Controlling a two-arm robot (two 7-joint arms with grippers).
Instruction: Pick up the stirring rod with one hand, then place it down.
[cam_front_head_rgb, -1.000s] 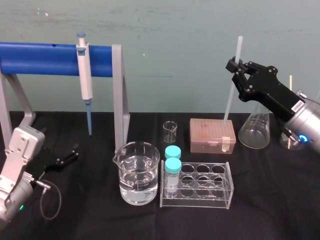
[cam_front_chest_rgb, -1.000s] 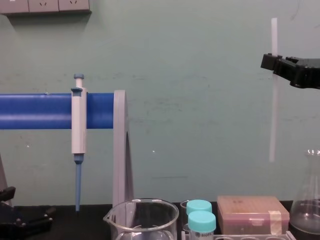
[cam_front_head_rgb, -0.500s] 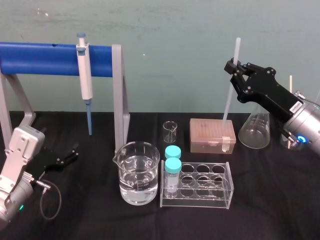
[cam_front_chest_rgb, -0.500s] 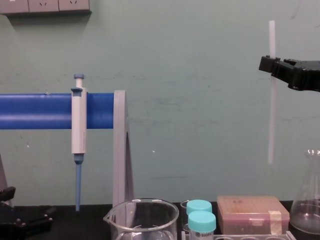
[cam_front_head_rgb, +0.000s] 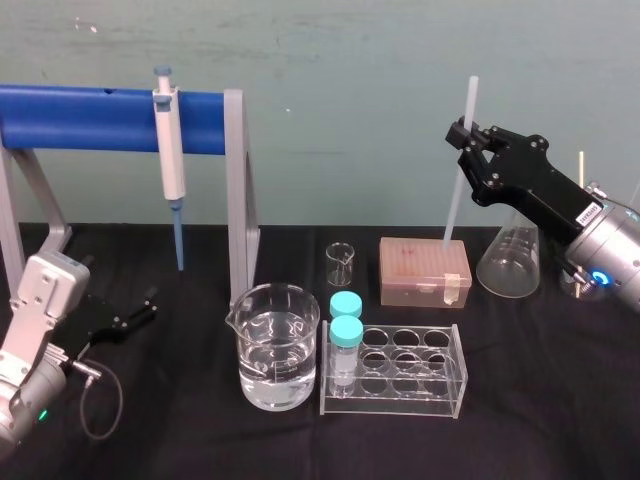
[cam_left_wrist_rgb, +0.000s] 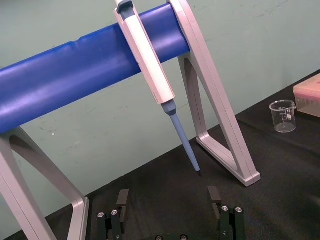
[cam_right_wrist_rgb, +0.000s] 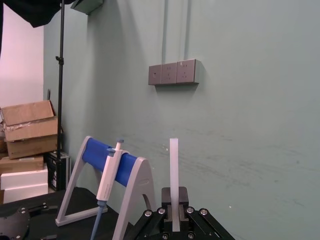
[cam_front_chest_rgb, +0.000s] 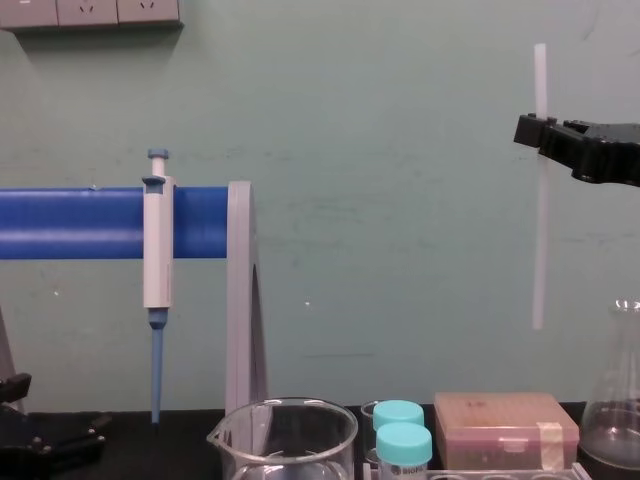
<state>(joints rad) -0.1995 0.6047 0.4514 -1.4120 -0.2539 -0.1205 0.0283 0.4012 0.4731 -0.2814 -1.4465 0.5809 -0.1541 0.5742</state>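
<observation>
Stirring rod (cam_front_head_rgb: 454, 200) aloft, upright, in the right gripper (cam_front_head_rgb: 465, 137).
Near left, the left gripper (cam_front_head_rgb: 135, 312) rests splayed on the black table (cam_front_head_rgb: 560, 400); farther back right, the right gripper clamps the rod's upper part, its lower end hanging clear, seemingly over the tan box (cam_front_head_rgb: 424, 268).

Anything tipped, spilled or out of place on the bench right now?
Nothing stands out. The right gripper holds the stirring rod nearly upright in the air; beaker, flask and tube rack stand upright, no spill visible. The left gripper rests open, low on the left.
</observation>
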